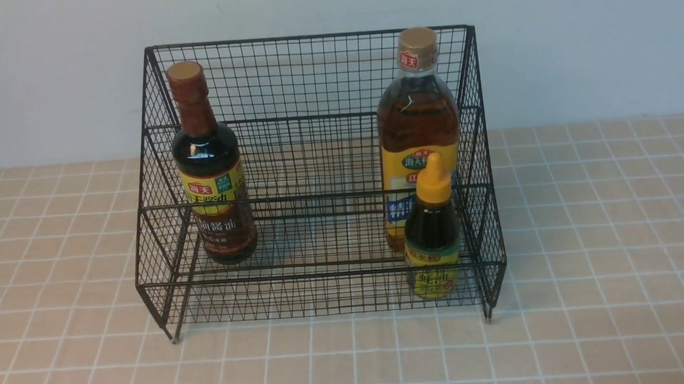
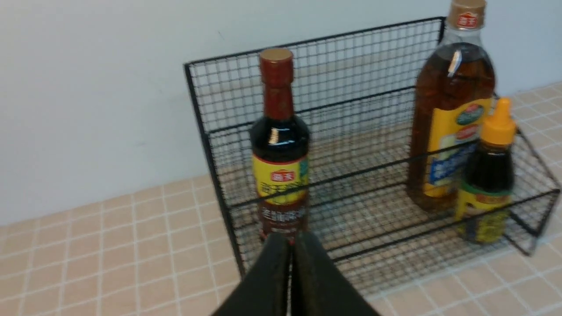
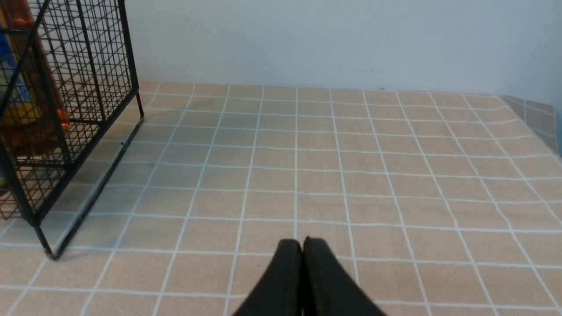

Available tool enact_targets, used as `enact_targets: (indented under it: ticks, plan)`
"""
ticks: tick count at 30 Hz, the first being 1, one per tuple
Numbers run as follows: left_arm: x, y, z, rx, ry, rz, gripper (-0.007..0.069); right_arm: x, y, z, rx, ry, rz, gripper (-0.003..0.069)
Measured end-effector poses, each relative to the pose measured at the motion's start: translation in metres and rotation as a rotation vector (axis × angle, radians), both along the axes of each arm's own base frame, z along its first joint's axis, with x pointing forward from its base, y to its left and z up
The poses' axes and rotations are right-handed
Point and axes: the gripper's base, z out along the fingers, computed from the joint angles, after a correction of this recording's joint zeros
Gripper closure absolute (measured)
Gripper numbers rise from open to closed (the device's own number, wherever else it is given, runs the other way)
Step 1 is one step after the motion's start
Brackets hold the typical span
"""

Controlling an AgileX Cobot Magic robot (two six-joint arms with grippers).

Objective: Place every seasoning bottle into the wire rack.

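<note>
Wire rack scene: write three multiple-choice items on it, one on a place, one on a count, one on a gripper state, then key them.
1. Where in the wire rack does the small yellow-nozzle bottle stand?
A. front tier, right end
B. back tier, left end
C. outside, on the table

2. How many bottles are inside the rack?
A. one
B. two
C. three

3. How is the left gripper?
A. shut, empty
B. wide open
C. gripping a bottle

Key: 1 A, it stands in front of the large amber bottle at the right end. 2 C, the dark soy bottle at the left makes three. 3 A, the left wrist view shows its fingers pressed together with nothing between.
</note>
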Motion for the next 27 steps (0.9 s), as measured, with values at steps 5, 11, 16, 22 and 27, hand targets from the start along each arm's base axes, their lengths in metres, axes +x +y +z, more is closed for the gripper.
enact_targets:
  ticks: [5,11,16,22,27]
  plan:
    - [-0.001,0.007,-0.07,0.042,-0.091,0.087,0.0631,0.0,0.0,0.0,0.0,0.0,0.0,0.0673]
    - [0.008,0.009,-0.147,0.069,0.006,0.154,0.0631,0.0,0.0,0.0,0.0,0.0,0.0,0.0673]
    - [0.01,0.01,-0.177,0.08,0.094,0.18,0.0631,0.0,0.0,0.0,0.0,0.0,0.0,0.0673]
    - [0.01,0.01,-0.177,0.078,0.094,0.18,0.0631,0.0,0.0,0.0,0.001,0.0,0.0,0.0673]
    - [0.01,0.01,-0.177,0.077,0.094,0.18,0.0631,0.0,0.0,0.0,0.001,0.0,0.0,0.0673]
